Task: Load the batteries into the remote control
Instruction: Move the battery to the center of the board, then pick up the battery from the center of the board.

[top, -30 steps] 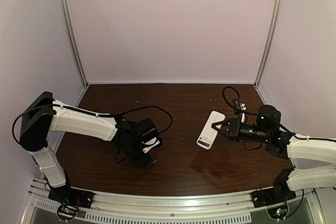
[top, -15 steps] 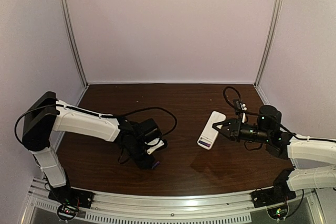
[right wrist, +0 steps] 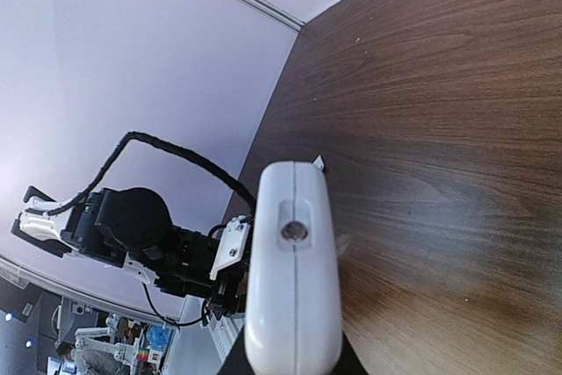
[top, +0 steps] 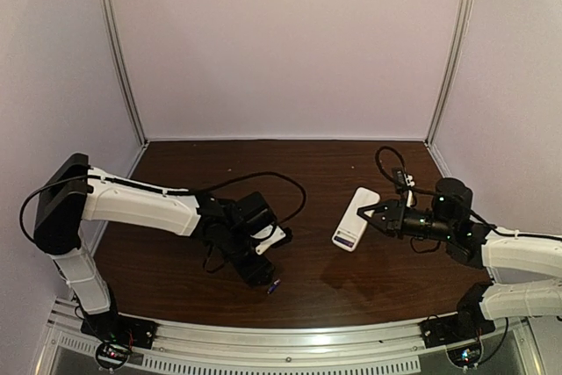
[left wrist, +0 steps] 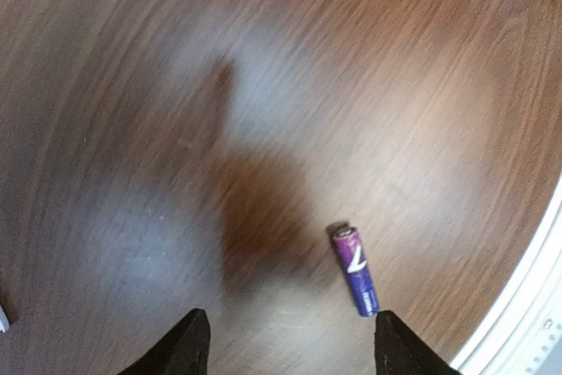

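Note:
One battery [left wrist: 354, 270], purple-blue with a reddish end, lies on the dark wooden table; it shows in the top view [top: 275, 285] near the front rail. My left gripper [left wrist: 290, 350] is open and empty just above the table, with the battery close to its right finger [left wrist: 399, 349]; in the top view the gripper [top: 266, 275] sits just left of the battery. The second battery is in the remote's open compartment. My right gripper [top: 373, 215] is shut on the white remote control [top: 355, 219] and holds it above the table, end-on in the right wrist view [right wrist: 292, 278].
The aluminium front rail [left wrist: 527, 305] runs just right of the battery and along the table's near edge [top: 290, 340]. A black cable [top: 281, 186] loops behind the left arm. Lilac walls with metal posts [top: 118, 50] close the back and sides.
My left arm has swung right; the battery now lies apart from its tip. The right gripper keeps holding the remote, almost still.

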